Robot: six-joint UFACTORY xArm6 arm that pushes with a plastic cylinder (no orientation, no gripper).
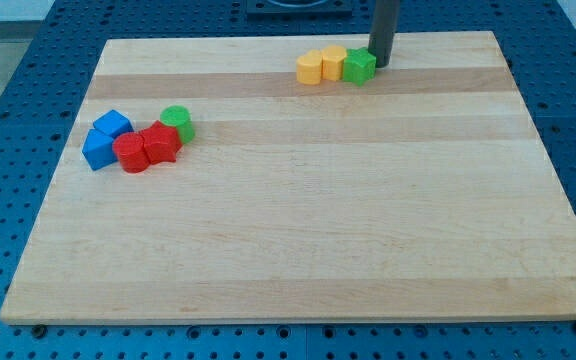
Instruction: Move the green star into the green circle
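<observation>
The green star [359,66] lies near the view's top, right of centre, touching a yellow block [334,62] on its left. My tip [380,63] is at the star's right side, touching or nearly touching it. The green circle [176,122] stands far off at the view's left, at the upper right of a cluster of red and blue blocks.
A second yellow block [310,68] sits left of the first, in a row with the star. Two red blocks [131,153] [159,143] and two blue blocks [113,125] [97,149] crowd the green circle's left. The wooden board [298,250] ends close behind the star.
</observation>
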